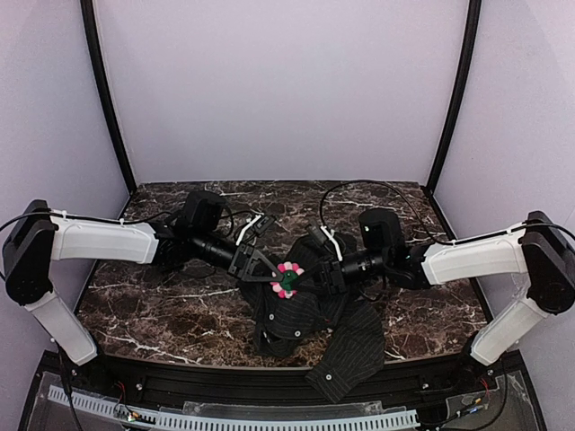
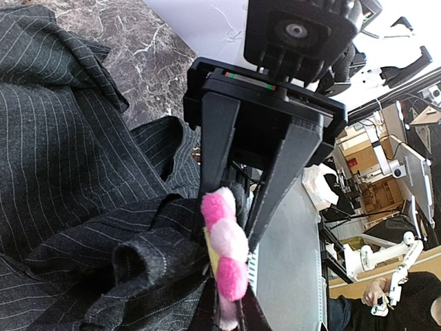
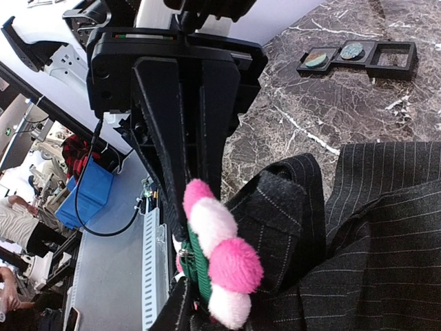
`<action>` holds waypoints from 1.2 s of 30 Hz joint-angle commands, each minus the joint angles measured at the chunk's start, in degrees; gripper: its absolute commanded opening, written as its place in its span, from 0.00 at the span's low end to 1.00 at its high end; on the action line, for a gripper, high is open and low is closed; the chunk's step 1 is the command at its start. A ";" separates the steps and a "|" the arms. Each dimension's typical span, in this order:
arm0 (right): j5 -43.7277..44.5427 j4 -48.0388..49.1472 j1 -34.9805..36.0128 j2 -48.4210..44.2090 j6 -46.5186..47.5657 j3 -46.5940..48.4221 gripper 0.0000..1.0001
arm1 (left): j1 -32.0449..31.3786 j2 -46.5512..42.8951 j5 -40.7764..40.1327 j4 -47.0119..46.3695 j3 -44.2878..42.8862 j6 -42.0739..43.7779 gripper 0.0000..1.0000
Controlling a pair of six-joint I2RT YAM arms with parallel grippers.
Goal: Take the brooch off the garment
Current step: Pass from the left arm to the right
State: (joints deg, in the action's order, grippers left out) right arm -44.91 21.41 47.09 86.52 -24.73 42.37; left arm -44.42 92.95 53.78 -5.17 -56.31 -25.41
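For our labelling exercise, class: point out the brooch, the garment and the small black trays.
brooch (image 1: pixel 287 279): top view, on its green centre.
garment (image 1: pixel 355 350): top view, on the pinstriped flap nearest the arms' bases.
trays (image 3: pixel 368 58): right wrist view, on the rim between two compartments.

brooch (image 1: pixel 287 279): pink-white petals, green centre | shirt (image 1: pixel 350 346): black pinstriped | table (image 1: pixel 162 305): dark marbled

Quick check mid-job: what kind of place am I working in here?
Probably a robotics lab booth: a marble-pattern tabletop walled by plain pale panels, and past them the wrist cameras show a spare robot arm, a blue bin and cluttered shelves.
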 commanded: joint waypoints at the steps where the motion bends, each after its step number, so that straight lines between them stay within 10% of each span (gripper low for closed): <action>1: 0.47 3.18 0.28 1.46 -1.23 1.39 0.15 | -0.62 -1.82 -2.66 -0.80 -1.65 0.82 0.01; 12: 15.51 7.67 1.45 0.42 -6.48 -0.85 0.00 | -1.58 -1.17 -7.99 1.58 -1.69 0.31 0.02; 21: 17.46 9.86 2.52 0.45 -7.41 -0.54 0.00 | -1.87 -0.42 -7.91 -4.37 -0.27 -3.91 0.35; 36: 17.86 10.48 2.57 -0.15 -8.11 -1.32 0.00 | -1.90 -1.36 -7.34 -7.10 1.85 -5.54 0.31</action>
State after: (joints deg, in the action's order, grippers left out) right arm -29.91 27.51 49.41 87.11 -32.14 41.52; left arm -45.01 93.10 43.44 -9.13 -55.66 -30.24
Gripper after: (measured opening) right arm 0.102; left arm 0.298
